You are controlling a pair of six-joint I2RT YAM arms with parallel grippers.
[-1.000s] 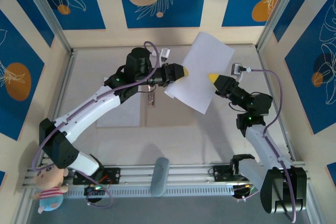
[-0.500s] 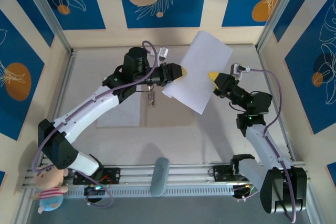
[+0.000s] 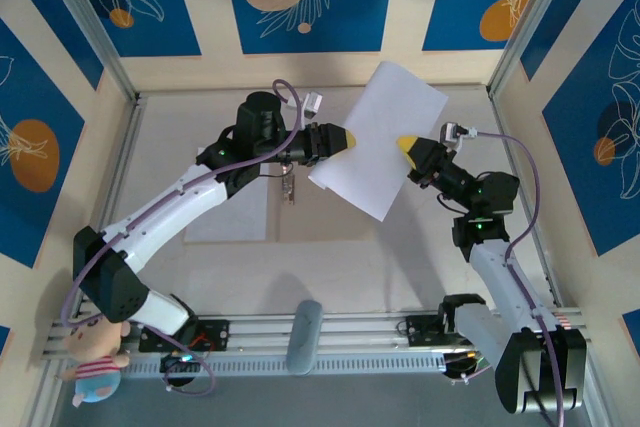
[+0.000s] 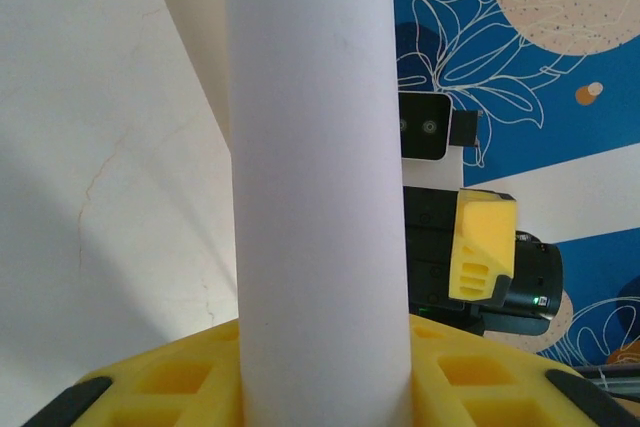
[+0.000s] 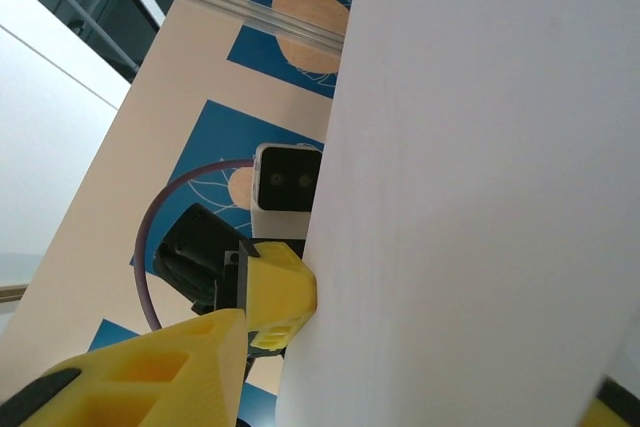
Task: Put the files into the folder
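Above the bench (image 3: pixel 180 137), left pincer (image 3: pixel 345 137): clamps white file (image 3: pixel 378 117).
Right pincer (image 3: pixel 405 144): apart around its edge.
Risk: opposing pulls tearing.

Plain white, unmarked, on the paper sheet (image 3: pixel 378 137). Yellow on the fingertips (image 3: pixel 343 137), white and black along the arms (image 3: pixel 180 199), purple on the cables (image 3: pixel 505 135). Tan-beige for the folder (image 3: pixel 330 222). Deep blue wall panels (image 3: pixel 350 17) with white line-drawn leaves and speckled peach circles, cream bands between.

Overhead; opposed wrist close-ups; common sheet (image 3: pixel 378 137)
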